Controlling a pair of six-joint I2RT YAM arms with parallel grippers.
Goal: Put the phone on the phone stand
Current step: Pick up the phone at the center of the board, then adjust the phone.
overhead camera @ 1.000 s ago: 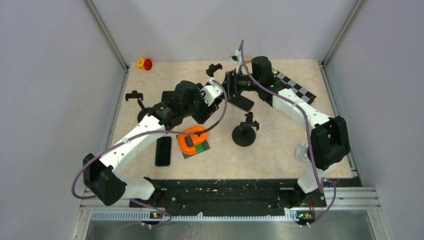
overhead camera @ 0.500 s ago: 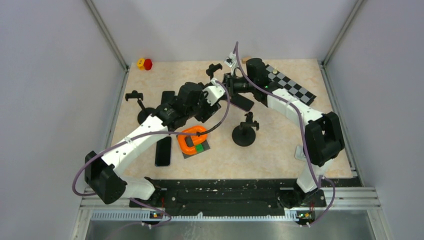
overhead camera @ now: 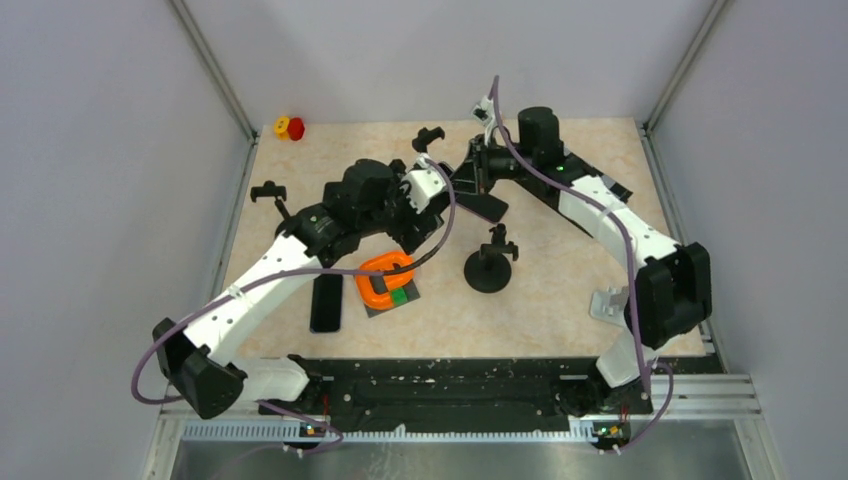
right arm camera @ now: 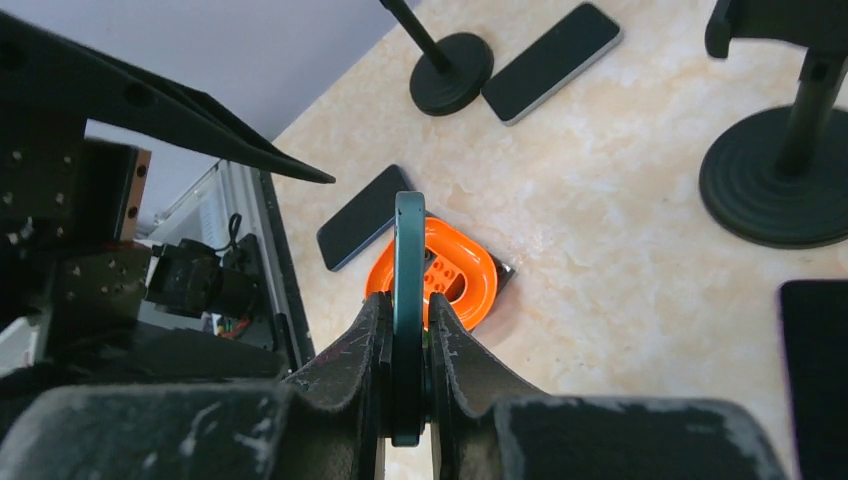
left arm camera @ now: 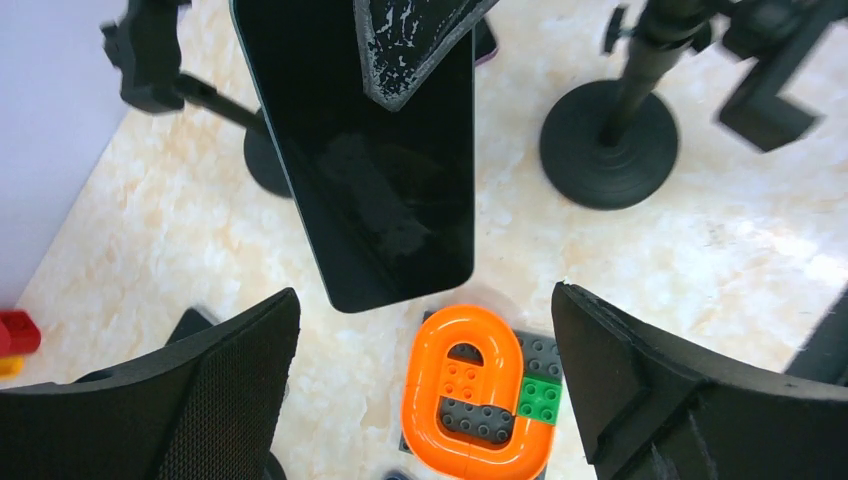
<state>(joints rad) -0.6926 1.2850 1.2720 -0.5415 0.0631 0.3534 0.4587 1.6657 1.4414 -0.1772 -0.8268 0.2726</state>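
Newly sprung wide, the left gripper (left arm camera: 425, 305) frees the phone (left arm camera: 380, 170), pinched edge-on by the right gripper (right arm camera: 408, 305) toward the far middle, long axis running out from those jaws, phone stand (overhead camera: 489, 266) just nearer.

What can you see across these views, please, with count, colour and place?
held phone: one, dark, upright in the right gripper
loose phones: at least two, black, flat on the table
phone stands: three, black, left, back and centre
ring: one, orange, on a grey plate with a green brick, centre
blocks: two, red and yellow, back left corner
bracket: one, pale grey, right edge
left gripper: one, black, open near the held phone
right gripper: one, black, shut on the held phone
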